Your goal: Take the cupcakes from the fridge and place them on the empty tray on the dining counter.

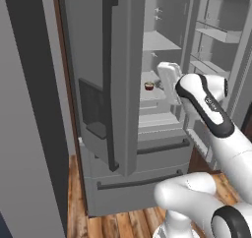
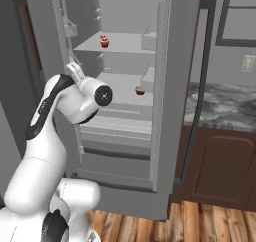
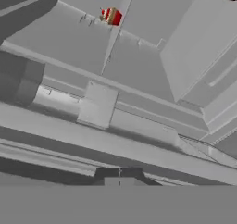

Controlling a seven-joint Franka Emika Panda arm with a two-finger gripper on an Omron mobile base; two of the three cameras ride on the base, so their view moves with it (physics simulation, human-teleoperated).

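Fridge (image 2: 165, 136): tall grey unit, long axis vertical. Right door swung wide, interior exposed; left door open too, its dark handle (image 1: 109, 79) running vertically. Two bottom drawers shut, their handles lying horizontal.

Red cupcake (image 2: 104, 41): on the upper shelf (image 2: 120, 45), upright, topping up, toward the shelf's left part in the right base view. In the hand view it shows at 12 o'clock, rolled sideways by the camera's tilt.

Tan cupcake (image 2: 140, 90): on the middle shelf (image 2: 117, 88), upright, dark wrapper down, near the right wall in the right base view. In the left base view it sits at about 12 o'clock of centre, just left of the white hand. In the hand view it shows at 2 o'clock, cut by the frame's corner.

Cupcakes: well apart, one shelf between levels; neither touched.

Pincer (image 3: 118, 174): tips together, closed on nothing, at 6 o'clock of the hand view, pointing into the fridge over the lower shelf fronts.

Table (image 2: 222, 106): marbled wall top at 3 o'clock of the right base view, dark cabinets below.
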